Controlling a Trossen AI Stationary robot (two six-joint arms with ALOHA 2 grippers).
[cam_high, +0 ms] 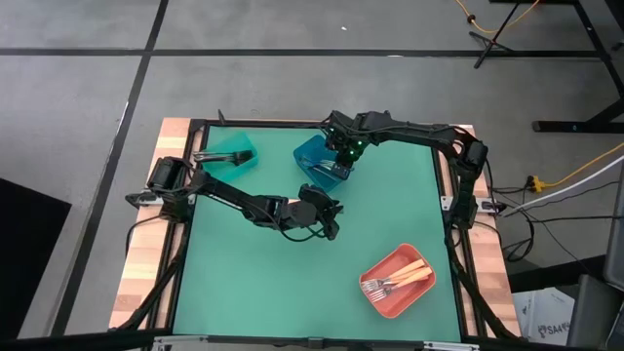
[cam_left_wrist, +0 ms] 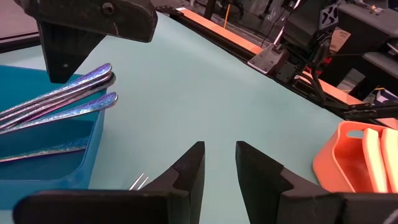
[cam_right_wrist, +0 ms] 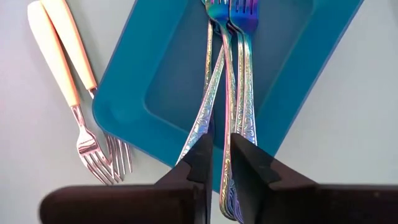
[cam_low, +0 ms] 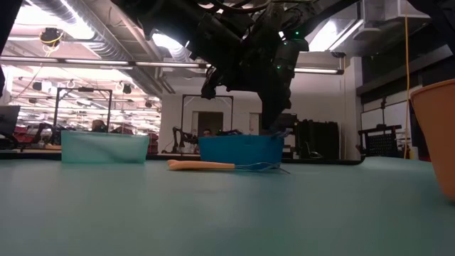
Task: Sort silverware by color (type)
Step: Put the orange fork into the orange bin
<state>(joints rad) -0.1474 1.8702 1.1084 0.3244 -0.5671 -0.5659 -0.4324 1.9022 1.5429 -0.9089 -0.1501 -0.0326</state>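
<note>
Over the blue bin (cam_high: 317, 164) at twelve o'clock, my right gripper (cam_right_wrist: 222, 163) shows a narrow gap around an iridescent fork (cam_right_wrist: 231, 74) lying inside. My left gripper (cam_left_wrist: 219, 163), narrowly parted, hovers mid-table. Two gold-handled forks (cam_right_wrist: 59, 46) lie beside the bin.

Counted on the green table: three bins, two arms, several forks.

One teal bin (cam_high: 235, 151), one blue bin (cam_high: 319, 161), one coral bin (cam_high: 397, 280). In the blue bin, at least three iridescent forks (cam_right_wrist: 235, 81), possibly four. Beside it, two gold-handled forks (cam_right_wrist: 62, 56). More gold-handled ones in the coral bin; number unclear.
</note>
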